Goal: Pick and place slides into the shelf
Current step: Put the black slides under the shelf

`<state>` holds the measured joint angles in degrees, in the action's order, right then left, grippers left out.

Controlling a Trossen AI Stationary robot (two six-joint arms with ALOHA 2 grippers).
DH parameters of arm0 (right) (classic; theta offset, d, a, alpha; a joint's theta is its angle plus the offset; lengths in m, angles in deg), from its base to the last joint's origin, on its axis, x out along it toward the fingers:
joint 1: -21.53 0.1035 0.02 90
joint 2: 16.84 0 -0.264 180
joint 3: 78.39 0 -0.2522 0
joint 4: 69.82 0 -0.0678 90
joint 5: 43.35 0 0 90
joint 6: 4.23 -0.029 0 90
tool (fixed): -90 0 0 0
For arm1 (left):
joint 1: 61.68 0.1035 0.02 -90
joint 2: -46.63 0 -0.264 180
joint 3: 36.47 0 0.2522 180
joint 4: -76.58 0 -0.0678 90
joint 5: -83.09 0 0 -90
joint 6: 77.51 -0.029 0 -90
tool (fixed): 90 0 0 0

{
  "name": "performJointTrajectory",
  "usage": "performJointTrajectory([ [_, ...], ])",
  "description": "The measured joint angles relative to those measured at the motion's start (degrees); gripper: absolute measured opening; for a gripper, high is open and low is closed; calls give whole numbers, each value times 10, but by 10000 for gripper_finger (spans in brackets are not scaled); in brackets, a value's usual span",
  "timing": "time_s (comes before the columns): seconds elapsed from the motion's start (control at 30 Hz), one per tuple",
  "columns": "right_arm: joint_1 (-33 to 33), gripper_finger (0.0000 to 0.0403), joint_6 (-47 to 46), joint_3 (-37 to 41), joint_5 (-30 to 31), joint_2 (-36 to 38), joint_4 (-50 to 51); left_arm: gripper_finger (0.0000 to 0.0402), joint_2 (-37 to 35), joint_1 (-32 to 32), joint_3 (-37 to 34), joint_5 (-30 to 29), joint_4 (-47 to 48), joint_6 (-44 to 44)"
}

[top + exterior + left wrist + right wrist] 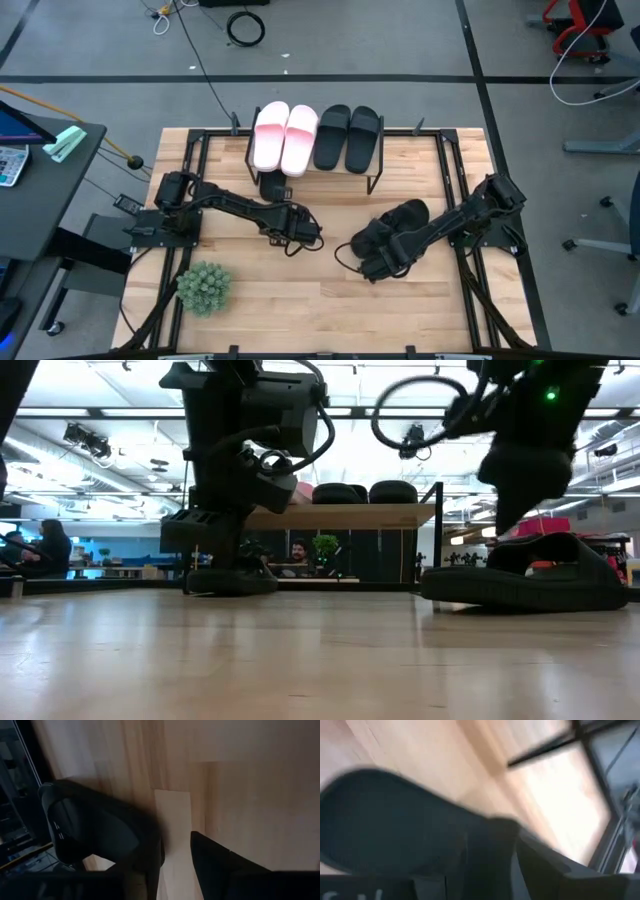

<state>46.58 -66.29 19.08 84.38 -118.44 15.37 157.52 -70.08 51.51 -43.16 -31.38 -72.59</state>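
High view has the slatted bench (330,300) carrying the shelf (375,175), top tier filled with two pink slides (284,137) beside two black slides (347,136). No readable writing anywhere. Right claw (385,262) hovers part-open over a black slide (400,225) mid-bench. Left claw (300,236) hangs half-open over bare wood, another black slide (272,186) by the shelf.

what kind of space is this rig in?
Probably an open-plan lab or office. Grey floor with taped lines and loose cables, rolling chair bases, and seated people beyond the slatted wooden table.
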Motion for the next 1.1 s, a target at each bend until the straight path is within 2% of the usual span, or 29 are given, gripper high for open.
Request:
performJointTrajectory([
  [0.17, -10, 177, -43, 31, -82, 0, 9, 107, 0, 0, 0, 0, -1, 2],
  [0.43, -10, 176, -102, 99, -86, 0, 11, 107, 0, 2, 0, 0, -6, -1],
  [0.53, -10, 165, -103, 105, -92, 0, 15, 107, 0, 4, 0, 0, -6, -1],
  [0.63, -10, 129, -103, 104, -90, 0, 15, 107, 0, 4, 0, 0, -6, -1],
  [0.8, -7, 27, -96, 90, -93, 0, 17, 106, 0, 5, 0, 0, 6, -2],
  [0.87, 1, 15, -81, 76, -84, 0, 13, 102, 0, 5, 0, 0, 27, -2],
  [1.0, 25, 31, -36, 25, -41, 0, -29, 89, 0, 4, 0, 0, 84, 26],
  [1.1, 39, 20, 55, -18, 14, 0, -109, 79, 0, 1, 3, 1, 159, 63],
])
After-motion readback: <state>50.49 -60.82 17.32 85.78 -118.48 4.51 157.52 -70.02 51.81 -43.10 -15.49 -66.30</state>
